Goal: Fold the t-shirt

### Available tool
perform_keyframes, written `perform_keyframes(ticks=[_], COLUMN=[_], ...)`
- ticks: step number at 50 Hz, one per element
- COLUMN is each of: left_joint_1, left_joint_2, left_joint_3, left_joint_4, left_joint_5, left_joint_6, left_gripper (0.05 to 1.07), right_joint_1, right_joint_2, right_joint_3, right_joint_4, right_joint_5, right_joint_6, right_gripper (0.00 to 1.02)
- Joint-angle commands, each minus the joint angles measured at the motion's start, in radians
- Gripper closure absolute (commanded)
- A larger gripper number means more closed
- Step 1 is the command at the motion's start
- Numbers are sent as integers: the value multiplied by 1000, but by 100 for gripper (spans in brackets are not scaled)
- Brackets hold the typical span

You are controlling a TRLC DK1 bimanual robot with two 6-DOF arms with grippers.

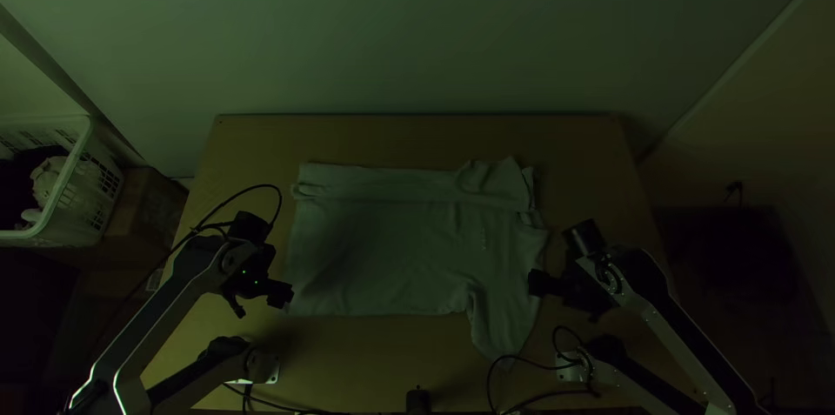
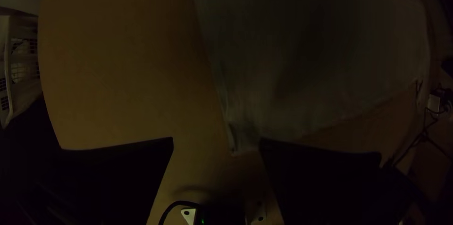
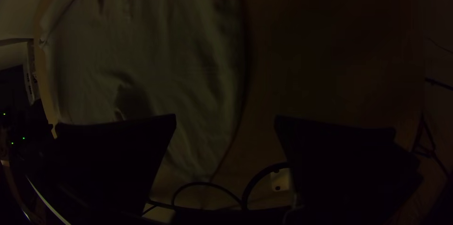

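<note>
1 smooth, light wooden tabletop (image 1: 417,138) carries 1 pale, softly creased t-shirt (image 1: 383,250) across its middle, the far side folded over in a long strip and 1 tapering sleeve (image 1: 506,324) pointing to the near edge. Beside it stands 1 slotted white plastic basket (image 1: 71,167); the 2 black grippers, left (image 1: 260,304) and right (image 1: 564,300), have their flat, wide jaws open, gripping nothing.

Two jointed robot arms, the left arm (image 1: 161,315) and the right arm (image 1: 665,336), with long, pale silver-grey links, dark along their middles, and chunky black joints. Tiny green lights (image 1: 243,272) dot the left arm, and a thin black cable (image 1: 261,186) loops from it. Small round screws (image 1: 613,280) mark the right. The left pincer (image 1: 259,302) and right pincer (image 1: 565,298) each have two wide, flat black fingers
</note>
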Motion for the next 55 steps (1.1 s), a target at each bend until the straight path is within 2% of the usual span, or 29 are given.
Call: perform_keyframes(ticks=[1, 18, 24, 26, 51, 53, 55], left_joint_1=[-28, -115, -129, -132, -235, -243, -243], left_joint_2=[26, 158, 216, 230, 331, 332, 335], left_joint_3=[-25, -23, -17, -16, -8, -7, -4], left_joint_4=[-14, -11, -11, -9, 11, 15, 28], left_joint_5=[-9, -26, -20, -20, -17, -17, -19], left_joint_6=[32, -7, -8, -10, -82, -82, -86], left_gripper=[19, 21, 53, 59, 61, 79, 105], right_joint_1=[6, 18, 34, 35, 35, 37, 40], right_joint_2=[19, 120, 156, 163, 258, 271, 280], right_joint_3=[-30, -14, -2, -1, -16, -14, -13], right_joint_4=[-9, -7, -7, -6, 53, 57, 59], right_joint_5=[-23, -24, -27, -29, -39, -41, -41], right_joint_6=[2, -31, -35, -38, -58, -60, -60], right_gripper=[7, 7, 7, 7, 7, 9, 10])
